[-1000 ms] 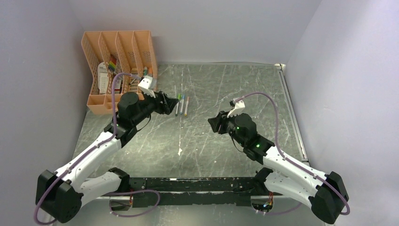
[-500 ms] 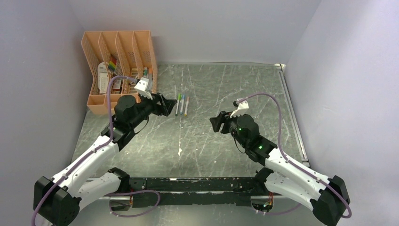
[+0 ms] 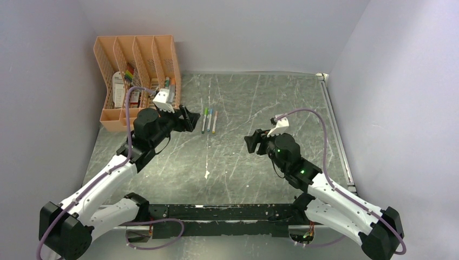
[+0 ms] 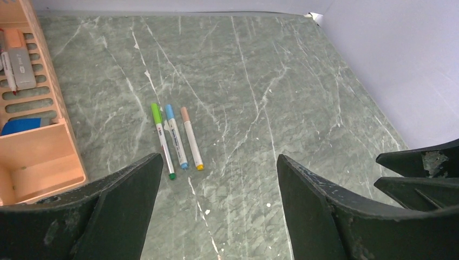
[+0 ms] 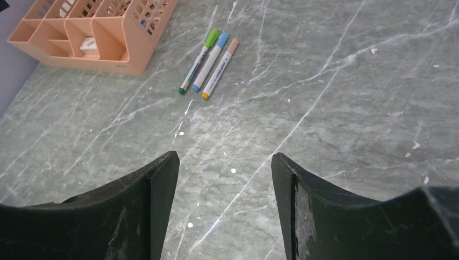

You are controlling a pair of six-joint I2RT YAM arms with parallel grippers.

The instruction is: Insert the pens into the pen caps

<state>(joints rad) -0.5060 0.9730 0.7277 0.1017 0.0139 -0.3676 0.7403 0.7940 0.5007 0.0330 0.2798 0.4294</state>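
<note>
Left gripper (image 3: 189, 118) and right gripper (image 3: 250, 142) both gape, empty. Three pens (image 4: 176, 138) lie ahead of the left, caps (image 4: 169, 111) seemingly fitted. Organiser (image 3: 106, 116) to its left holds blurred stationery (image 3: 129, 73).

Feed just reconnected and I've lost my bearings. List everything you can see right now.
Table: one, grey-green marbled with white streaks, fills the workspace.
Organiser: one, peach mesh, far left corner.
Stationery: several pieces, mixed colours, in the organiser's slots.
Pens: three, white barrels, side by side just right of the organiser.
Caps: three, green, blue and peach, one on each pen's far end.
Left gripper: black, open, empty, high above the table.
Right gripper: black, open, empty, right of centre.
</note>
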